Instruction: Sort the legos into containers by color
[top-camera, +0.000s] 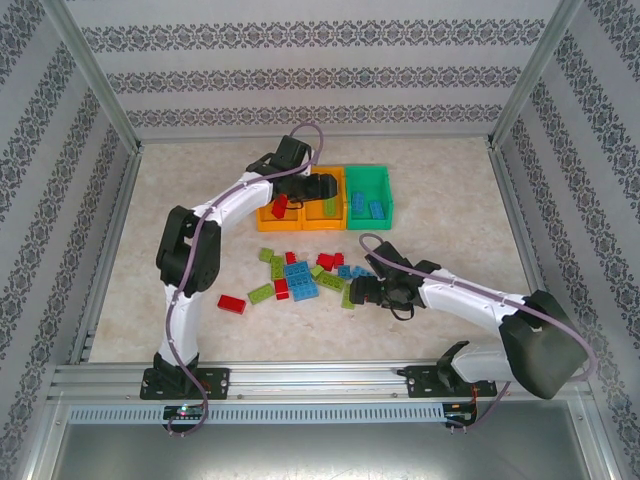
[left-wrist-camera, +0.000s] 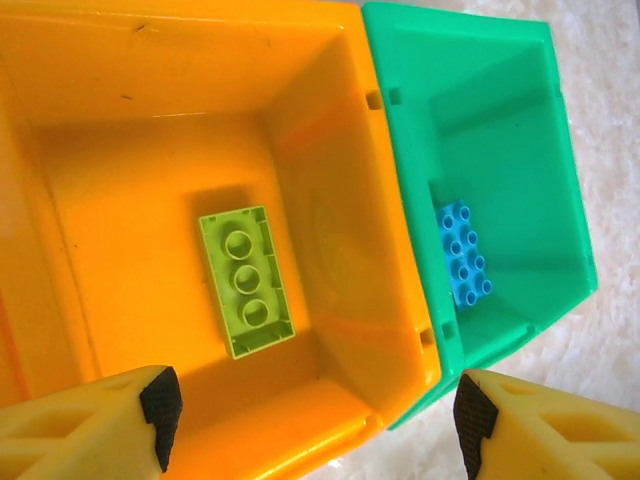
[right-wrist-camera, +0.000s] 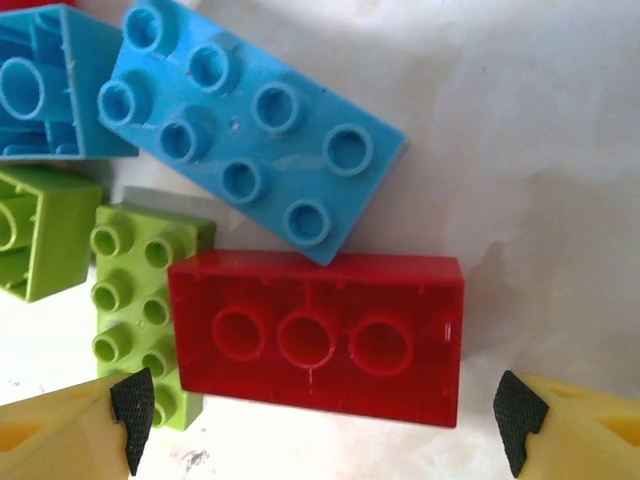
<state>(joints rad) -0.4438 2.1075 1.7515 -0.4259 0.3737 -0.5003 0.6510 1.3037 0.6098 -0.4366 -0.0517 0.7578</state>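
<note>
The left gripper (top-camera: 322, 187) hangs over the middle orange bin (top-camera: 337, 216), one of three joined bins at the far side of the table (top-camera: 450, 230). Its jaws are spread wide and there is nothing between them. From its wrist, the yellow fingers (left-wrist-camera: 100, 425) frame the bin's near corner. A lime green brick (left-wrist-camera: 246, 280) lies on the bin floor below, hollow side up, ahead of the gap and clear of both pads. The green bin (left-wrist-camera: 480, 90), joined on the right, holds a light blue brick (left-wrist-camera: 463, 254), studs up, against the wall it shares with the orange one. From above, the left orange bin (top-camera: 266, 213) holds a small red brick (top-camera: 280, 206).

The right gripper (top-camera: 356, 292) sits low at the right edge of the loose pile of bricks (top-camera: 298, 280) in the middle of the table, its jaws also wide and holding nothing. From its wrist, an upturned red brick (right-wrist-camera: 315, 335) lies crosswise just ahead of the fingertips (right-wrist-camera: 132, 405), inside their span, and neither pad touches it. A big blue brick (right-wrist-camera: 255, 130), studs up, touches its far edge. A studded green brick (right-wrist-camera: 135, 310) lies against its left end, close to the finger on that side. A lone red brick (top-camera: 232, 304) lies apart, left of the pile.
</note>
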